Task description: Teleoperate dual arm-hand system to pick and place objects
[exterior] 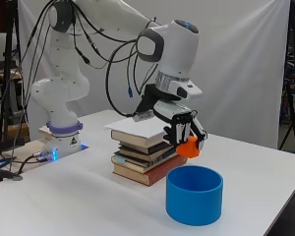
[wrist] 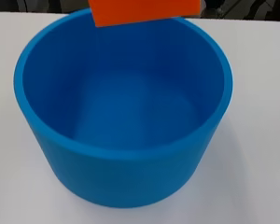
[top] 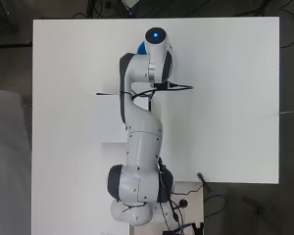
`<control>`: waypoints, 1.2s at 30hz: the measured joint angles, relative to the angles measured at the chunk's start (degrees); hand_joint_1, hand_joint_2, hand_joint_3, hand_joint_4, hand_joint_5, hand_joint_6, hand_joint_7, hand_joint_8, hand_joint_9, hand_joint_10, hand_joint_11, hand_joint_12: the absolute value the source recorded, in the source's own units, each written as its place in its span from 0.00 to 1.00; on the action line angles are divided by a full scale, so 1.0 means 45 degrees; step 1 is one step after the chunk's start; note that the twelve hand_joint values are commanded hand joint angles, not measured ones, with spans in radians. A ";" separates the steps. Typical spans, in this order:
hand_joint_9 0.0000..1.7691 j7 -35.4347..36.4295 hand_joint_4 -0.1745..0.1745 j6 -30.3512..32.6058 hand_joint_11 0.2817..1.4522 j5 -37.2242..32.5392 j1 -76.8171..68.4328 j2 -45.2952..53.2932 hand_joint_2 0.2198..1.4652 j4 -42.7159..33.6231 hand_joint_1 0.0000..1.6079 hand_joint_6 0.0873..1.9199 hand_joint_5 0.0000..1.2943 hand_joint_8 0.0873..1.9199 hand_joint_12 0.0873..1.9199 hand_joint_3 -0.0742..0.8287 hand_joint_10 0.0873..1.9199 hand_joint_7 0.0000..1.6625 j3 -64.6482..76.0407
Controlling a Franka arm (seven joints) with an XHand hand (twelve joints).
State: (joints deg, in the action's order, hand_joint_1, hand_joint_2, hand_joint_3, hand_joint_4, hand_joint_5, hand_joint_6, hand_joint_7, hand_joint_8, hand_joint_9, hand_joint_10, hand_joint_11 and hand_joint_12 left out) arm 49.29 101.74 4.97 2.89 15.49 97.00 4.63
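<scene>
Block (exterior: pixel 189 147) already picked: orange, pinched in the curled fingers of the hand (exterior: pixel 179 129), lifted clear of the table (exterior: pixel 64 206). Hanging above and a little to the book side of the blue tub (exterior: pixel 194 194), near its rim but not touching it. Seen from the wrist as an orange edge (wrist: pixel 144 11) over the far wall of the tub (wrist: pixel 121 154), with the tub's inside showing bare and blue, nothing in it yet. So pick done, carry nearly done, drop not yet made. Left to do, by judgement: shift the hand a touch further over the tub's mouth, then uncurl the fingers and let the block fall inside. Stack of books (exterior: pixel 145 157) just beside the tub, topped with a white sheet (exterior: pixel 137 129), close under the hand's wrist; worth keeping clear of it on the way. Overhead, almost nothing of this on show: arm (top: pixel 139 147) covering hand and block, only a sliver of blue (top: pixel 141 48) peeking past it, probably the tub's rim. Hard to say from the side alone whether the block sits squarely over the opening or only over the rim.
</scene>
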 joint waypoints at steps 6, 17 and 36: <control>0.91 0.0078 1.00 0.0102 0.77 -0.0140 0.0072 0.1080 0.74 0.0307 0.63 0.56 0.72 1.00 0.91 0.09 1.00 0.83 -0.0002; 0.19 -0.0166 0.75 -0.1871 0.15 -0.0829 0.0235 0.3233 0.63 -0.2682 0.00 0.00 0.05 0.00 0.00 0.09 0.00 0.10 -0.0025; 0.19 -0.0642 0.70 -0.0283 0.16 0.0237 -0.0015 -0.4338 0.60 0.2933 0.00 0.00 0.13 0.00 0.00 0.07 0.00 0.13 -0.0661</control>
State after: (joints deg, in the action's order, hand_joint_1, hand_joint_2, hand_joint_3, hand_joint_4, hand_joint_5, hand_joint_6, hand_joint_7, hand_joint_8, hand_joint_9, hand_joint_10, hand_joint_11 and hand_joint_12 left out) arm 46.41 100.46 6.04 2.82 -4.03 110.20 1.65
